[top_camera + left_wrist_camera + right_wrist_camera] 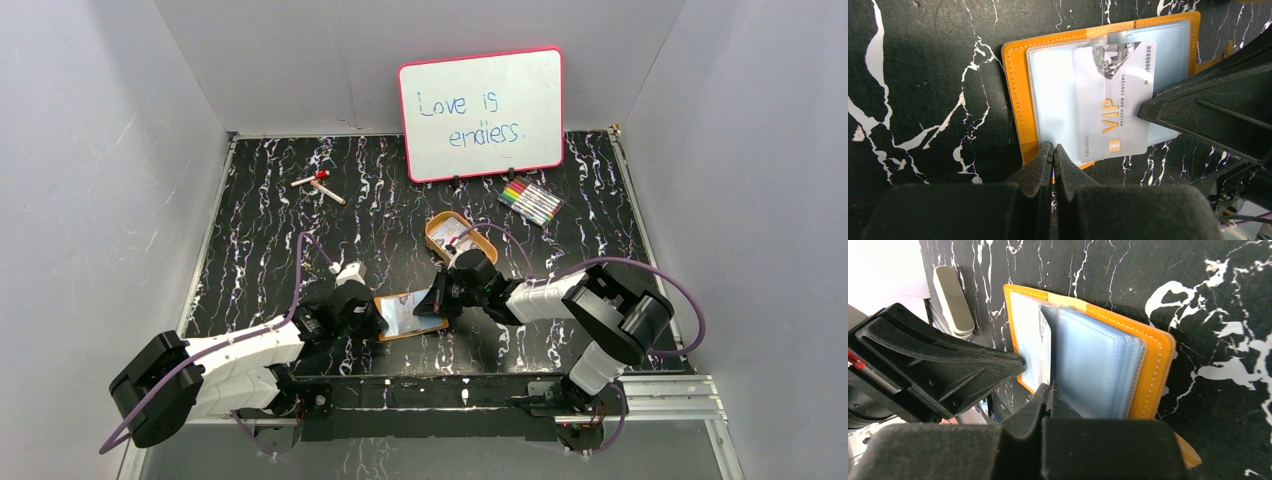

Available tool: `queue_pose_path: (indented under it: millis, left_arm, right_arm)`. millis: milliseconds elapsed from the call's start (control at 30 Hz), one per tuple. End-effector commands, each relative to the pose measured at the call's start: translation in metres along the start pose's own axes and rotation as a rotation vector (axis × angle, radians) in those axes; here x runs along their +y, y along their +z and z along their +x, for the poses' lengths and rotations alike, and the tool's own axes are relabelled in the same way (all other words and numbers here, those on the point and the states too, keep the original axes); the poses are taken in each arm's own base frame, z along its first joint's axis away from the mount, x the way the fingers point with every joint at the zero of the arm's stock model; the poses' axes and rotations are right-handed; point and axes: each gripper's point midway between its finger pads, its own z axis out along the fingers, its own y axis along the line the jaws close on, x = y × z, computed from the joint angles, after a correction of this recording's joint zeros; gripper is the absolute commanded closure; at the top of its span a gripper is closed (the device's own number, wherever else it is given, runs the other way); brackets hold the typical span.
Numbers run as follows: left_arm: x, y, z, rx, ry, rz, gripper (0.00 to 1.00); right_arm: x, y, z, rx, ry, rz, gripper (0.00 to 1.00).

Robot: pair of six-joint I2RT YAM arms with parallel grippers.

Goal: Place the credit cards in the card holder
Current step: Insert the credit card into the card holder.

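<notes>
Near the middle of the table's near edge, the two arms met over the open card holder (1018,85), which lay flat with its pale blue sleeves facing up. The left gripper (1053,151) had its jaws pressed together at the holder's near-left edge, apparently pinching the orange border or a clear sleeve. I judged that it was there to keep the holder from sliding while the other arm pushed. The right gripper (1049,389) was clamped on one long edge of a credit card (1113,90), pale grey with "VIP" printed in gold. The card lay across a sleeve at a slight angle, its far corner seemingly just under the clear plastic (how deep it sat I could not tell). Other cards were in sight in the orange tray. The table (270,250) was black with white marble veining, boxed in by plain grey walls (100,150). At the far edge leaned a pink-framed whiteboard (482,115). An oval orange tray (432,228) stood just beyond the right gripper, a pack of coloured markers (530,202) lay towards the far-right corner, and a red-capped pen (318,185) towards the far-left.
</notes>
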Motion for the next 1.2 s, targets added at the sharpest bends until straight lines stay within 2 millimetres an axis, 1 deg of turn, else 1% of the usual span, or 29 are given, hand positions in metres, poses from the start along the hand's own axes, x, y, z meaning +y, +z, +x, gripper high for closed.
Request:
queue_pose_path:
  millis: [0,300,500,633,733,800,900,1033,1167]
  left_arm:
    - [0.009,0.000,0.003,-0.001,0.006,-0.028,1.00]
    - [0.009,-0.001,0.002,-0.004,0.003,-0.024,1.00]
    - [0.009,-0.004,0.000,-0.013,0.002,-0.030,1.00]
    - [0.007,-0.008,-0.004,-0.025,0.001,-0.027,1.00]
    - [0.005,-0.011,-0.008,-0.036,0.001,-0.027,1.00]
    - [0.005,-0.013,-0.010,-0.041,0.003,-0.029,1.00]
    - [0.004,-0.016,-0.013,-0.050,0.004,-0.029,1.00]
    - [0.005,-0.019,-0.014,-0.053,0.005,-0.032,1.00]
    - [0.009,-0.017,-0.011,-0.049,0.009,-0.046,1.00]
  right_arm:
    - [0.012,0.009,-0.004,-0.017,-0.017,-0.026,1.00]
    - [0.016,0.018,0.006,0.026,-0.019,-0.040,1.00]
    - [0.019,0.017,0.011,0.049,-0.030,-0.050,0.99]
    - [0.018,0.013,0.008,0.037,-0.044,-0.022,0.95]
    - [0.013,0.012,0.007,0.035,-0.048,0.009,0.92]
    - [0.010,0.012,0.009,0.038,-0.046,0.020,0.87]
    - [0.009,0.011,0.011,0.044,-0.042,0.022,0.78]
    - [0.011,0.009,0.009,0.038,-0.050,0.018,0.70]
    - [0.015,0.009,0.006,0.038,-0.071,0.022,0.67]
